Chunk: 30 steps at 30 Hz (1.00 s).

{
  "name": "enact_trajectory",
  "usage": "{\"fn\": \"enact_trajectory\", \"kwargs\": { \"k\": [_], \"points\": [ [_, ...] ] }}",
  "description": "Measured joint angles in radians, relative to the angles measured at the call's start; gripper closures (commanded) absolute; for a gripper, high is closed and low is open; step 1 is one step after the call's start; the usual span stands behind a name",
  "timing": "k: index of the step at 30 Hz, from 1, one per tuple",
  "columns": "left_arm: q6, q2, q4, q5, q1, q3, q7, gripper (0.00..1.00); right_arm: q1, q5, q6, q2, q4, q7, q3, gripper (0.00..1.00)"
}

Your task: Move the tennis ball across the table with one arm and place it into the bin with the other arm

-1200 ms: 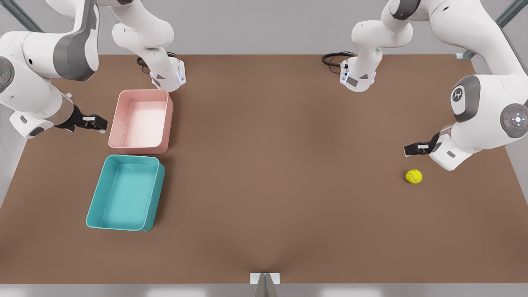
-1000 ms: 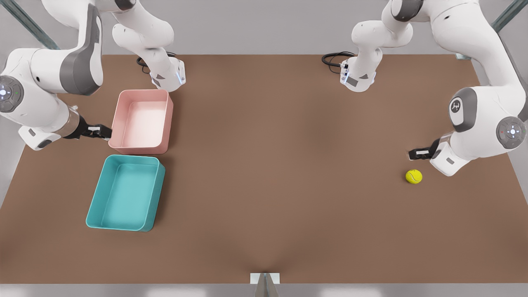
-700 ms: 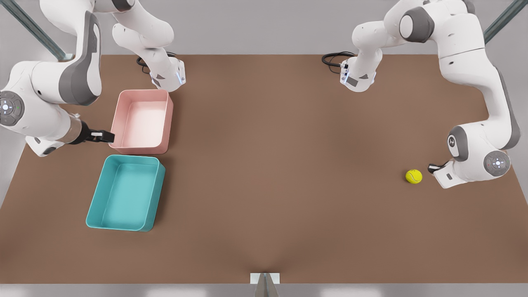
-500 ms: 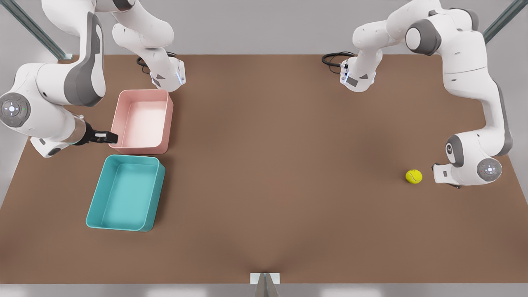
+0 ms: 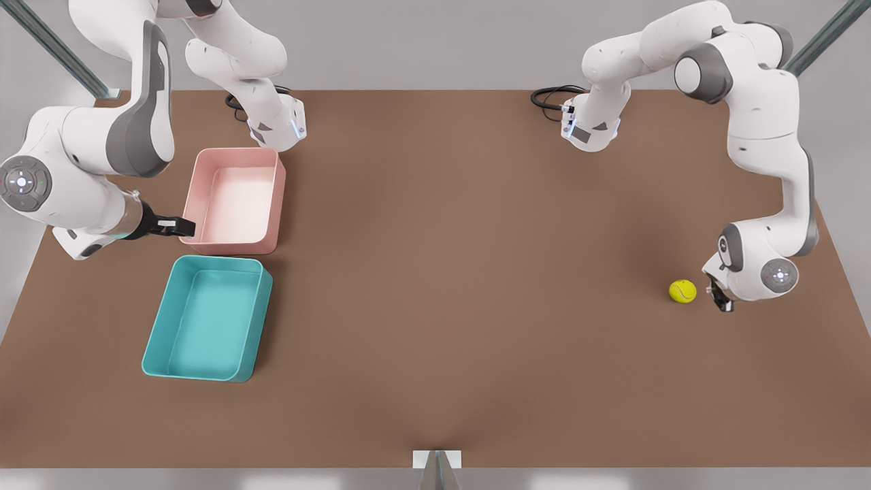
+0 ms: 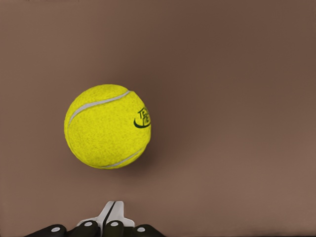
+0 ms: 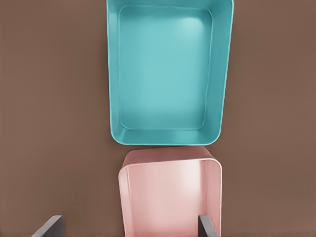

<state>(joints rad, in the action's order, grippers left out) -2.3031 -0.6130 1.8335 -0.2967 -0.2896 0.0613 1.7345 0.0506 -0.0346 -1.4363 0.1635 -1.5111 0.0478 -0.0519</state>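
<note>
The yellow-green tennis ball point(image 5: 682, 291) lies on the brown table point(image 5: 442, 272) near the front view's right edge. My left gripper point(image 5: 718, 297) is low beside it, on the side nearer that edge. In the left wrist view the ball point(image 6: 107, 126) sits just beyond the left gripper point(image 6: 112, 210), whose fingertips are pressed together, shut on nothing. The teal bin point(image 5: 262, 320) stands at the front view's left. My right gripper point(image 5: 178, 226) hovers open at the pink tub's outer side, and the right wrist view looks down on the bin point(image 7: 112, 74).
A pink tub point(image 5: 279, 204) of like shape stands right behind the teal bin, also seen as the pink tub point(image 7: 170, 155) between my right gripper's fingers in the right wrist view. Both arm bases and black cables sit at the table's far edge.
The left arm has dropped and folded in, bringing its gripper from above the ball down to table level beside it. The right gripper has crept slightly toward the pink tub.
</note>
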Motion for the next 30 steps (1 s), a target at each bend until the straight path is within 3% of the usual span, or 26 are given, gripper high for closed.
{"fn": "enact_trajectory", "kwargs": {
  "k": [16, 20, 23, 26, 27, 28, 30],
  "points": [
    [-0.037, -0.001, 0.028, 0.058, -0.003, 0.003, 0.126, 0.79, 0.008, -0.001, -0.001, 0.005, -0.002, 0.003, 0.002, 0.0],
    [-0.036, 0.012, 0.054, 0.099, 0.146, 0.0, 0.068, 0.79, 0.006, -0.001, -0.001, 0.004, -0.002, 0.003, 0.002, 0.0],
    [0.005, 0.122, 0.068, 0.2, 0.329, -0.132, -0.068, 0.79, 0.007, -0.001, -0.001, 0.005, -0.002, 0.003, 0.002, 0.0],
    [0.051, 0.165, 0.055, 0.286, 0.37, -0.211, -0.233, 0.78, 0.008, -0.001, -0.002, 0.006, -0.002, 0.003, 0.002, 0.0],
    [0.095, 0.167, -0.014, 0.298, 0.36, -0.189, -0.291, 0.59, 0.008, -0.001, -0.002, 0.006, -0.002, 0.003, 0.002, 0.0],
    [0.185, 0.169, -0.153, 0.28, 0.341, -0.166, -0.36, 0.0, 0.008, -0.001, -0.002, 0.006, -0.002, 0.003, 0.002, 0.0],
    [0.401, 0.191, -0.445, 0.269, 0.315, -0.128, -0.519, 0.0, 0.008, 0.0, -0.002, 0.006, -0.002, 0.004, 0.002, 0.0]
  ]
}}
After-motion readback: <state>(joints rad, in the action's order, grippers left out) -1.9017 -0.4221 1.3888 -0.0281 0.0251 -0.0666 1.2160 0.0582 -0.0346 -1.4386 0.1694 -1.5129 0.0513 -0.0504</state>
